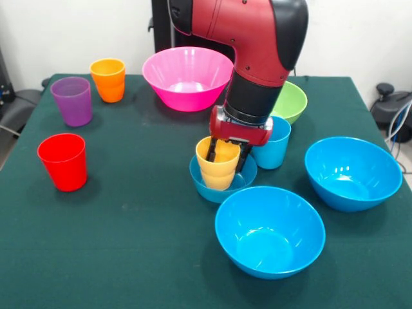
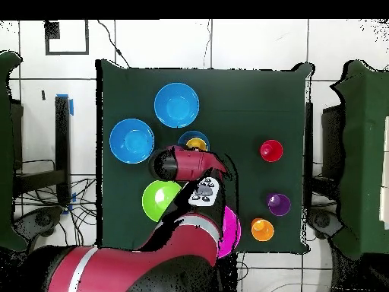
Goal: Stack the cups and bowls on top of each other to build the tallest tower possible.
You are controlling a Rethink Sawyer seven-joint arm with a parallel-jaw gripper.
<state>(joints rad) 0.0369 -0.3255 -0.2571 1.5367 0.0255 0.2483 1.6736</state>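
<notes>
green cloth table (image 1: 129, 257), white wall behind; pincer (image 1: 226, 162) gripping yellow-orange cup (image 1: 217, 165) in small blue bowl (image 1: 205, 182).

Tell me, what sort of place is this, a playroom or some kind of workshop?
Most likely a robotics lab or test room. A red and black arm works over a green cloth table set with plastic cups and bowls, and the overhead view shows cables trailing over a white tiled floor.
</notes>
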